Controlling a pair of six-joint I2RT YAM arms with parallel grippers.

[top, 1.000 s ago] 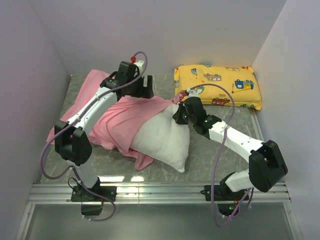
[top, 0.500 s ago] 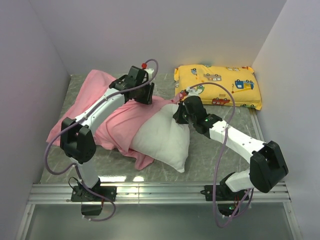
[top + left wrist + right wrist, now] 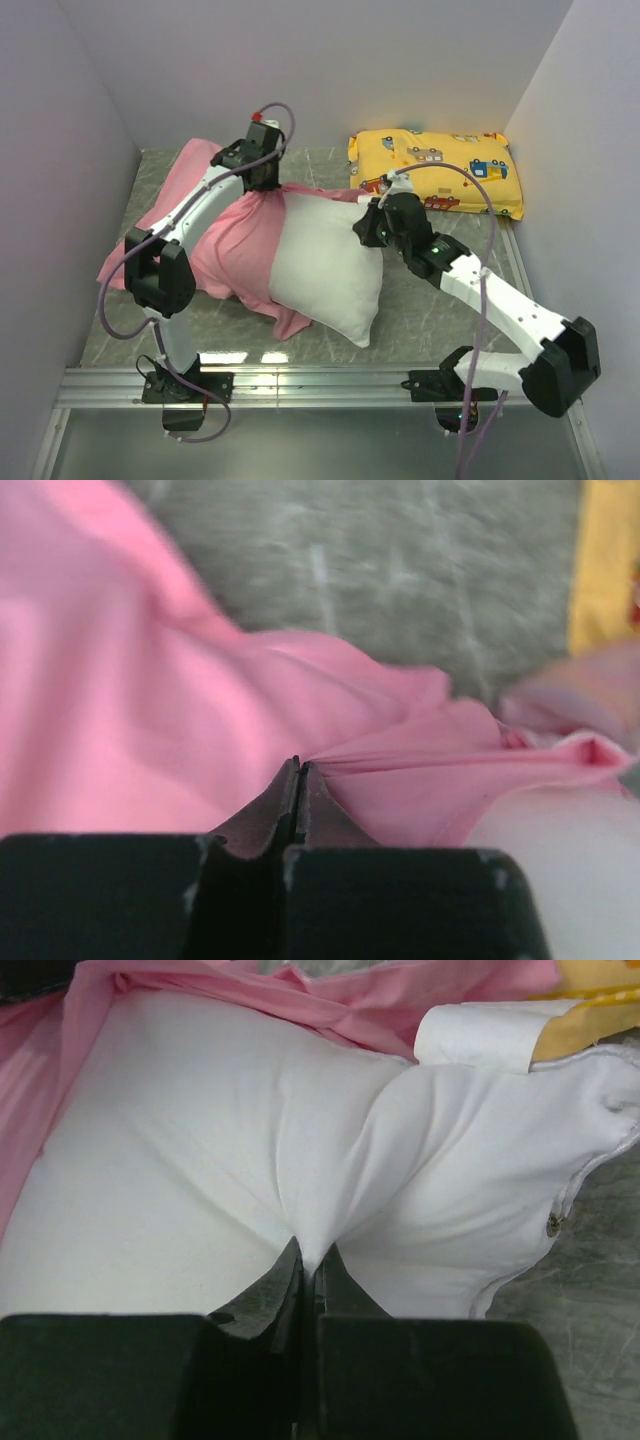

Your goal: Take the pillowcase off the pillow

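The pink satin pillowcase [image 3: 225, 245] lies bunched over the left end of the white pillow [image 3: 325, 265], whose right half is bare. My left gripper [image 3: 266, 188] sits at the far edge of the case opening. In the left wrist view it [image 3: 300, 766] is shut on a fold of the pillowcase [image 3: 130, 700], and the fabric runs taut from the tips toward the pillow [image 3: 545, 830]. My right gripper [image 3: 366, 228] is at the pillow's far right corner. There it [image 3: 310, 1260] is shut on a pinch of the pillow [image 3: 200, 1140], with the pillowcase [image 3: 330, 1000] beyond.
A yellow vehicle-print pillow [image 3: 440, 170] lies at the back right, close behind my right gripper; it also shows at the edges of both wrist views [image 3: 605, 570] [image 3: 590, 1020]. Walls close in the grey marbled table [image 3: 430, 300] on three sides. A metal rail [image 3: 320, 380] runs along the front.
The left gripper has shut on the pillowcase edge and drawn it left and back, baring more white pillow. The right arm has stretched out a little, still pinching the pillow.
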